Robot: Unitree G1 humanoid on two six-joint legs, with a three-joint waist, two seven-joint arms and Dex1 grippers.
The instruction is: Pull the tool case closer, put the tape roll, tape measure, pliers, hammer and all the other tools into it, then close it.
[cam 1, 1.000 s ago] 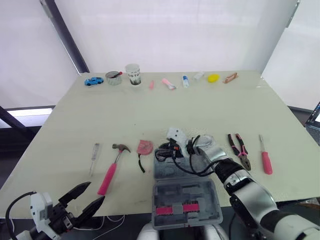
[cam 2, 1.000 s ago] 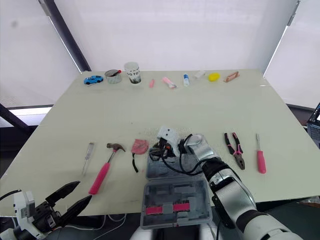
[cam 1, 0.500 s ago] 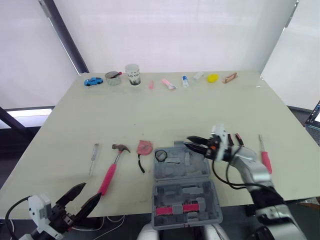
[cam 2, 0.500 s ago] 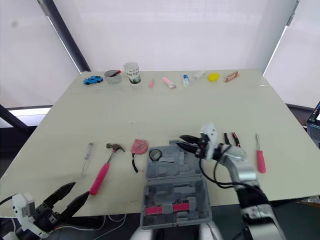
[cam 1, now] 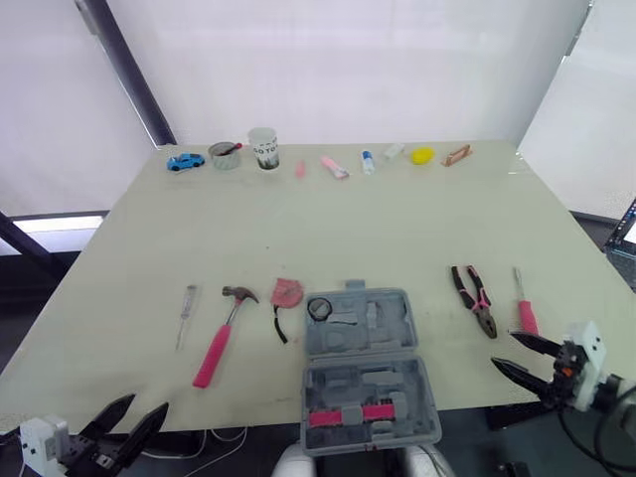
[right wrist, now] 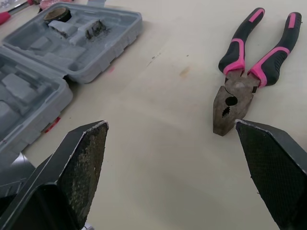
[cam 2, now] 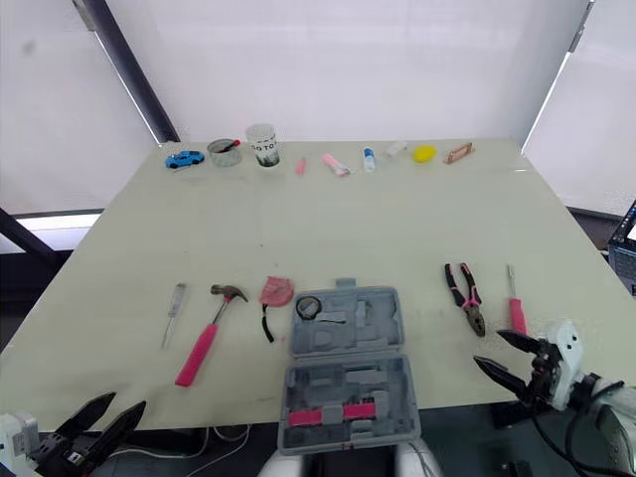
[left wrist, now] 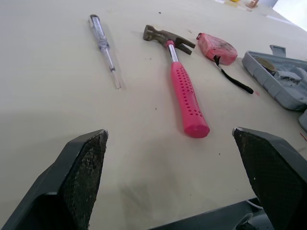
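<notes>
Bare table separates the open tool case from the pliers, leaving approach room beside both.

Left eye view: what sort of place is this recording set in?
Probably a staged test room, not a real workshop: a wide pale table backed by white screens, an open grey plastic tool case with a pink-handled hammer laid near it, and a blue toy car among oddments at the far edge.
</notes>
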